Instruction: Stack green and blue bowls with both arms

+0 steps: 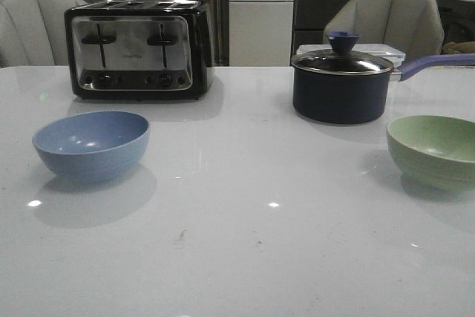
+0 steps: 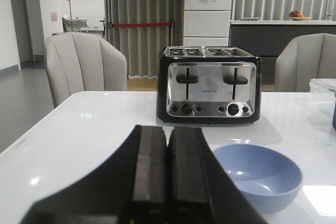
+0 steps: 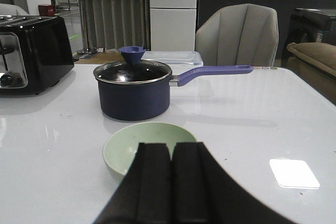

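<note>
Front view, table [image 1: 237,257]: we see a glossy white top filling the frame, with neither arm in sight from here.
Toaster [image 1: 138,50]: black and chrome four-slot toaster at about 11 o'clock from the table's middle, both levers up.
Saucepan [image 1: 341,83]: dark navy saucepan with a glass lid and blue knob at about 1 o'clock, its purple-blue handle pointing off toward 3 o'clock.
Blue bowl [image 1: 91,145]: upright and empty at about 9 o'clock, nearer to us than the toaster and well apart from it.
Green bowl [image 1: 433,150]: upright and empty at about 3 o'clock by the frame's edge, nearer than the saucepan, well apart from the blue bowl; the two are not stacked.
Left gripper [image 2: 168,150]: in the left wrist view we see its two black fingers [image 2: 149,166] pressed together with only a thin seam between, nothing held; the blue bowl [image 2: 258,174] sits just beyond, off to one side.
Right gripper [image 3: 171,153]: in the right wrist view the fingers [image 3: 155,177] are likewise closed flat against each other and empty; the green bowl [image 3: 134,148] lies directly ahead, partly hidden behind them, and whether they touch it we cannot tell.
</note>
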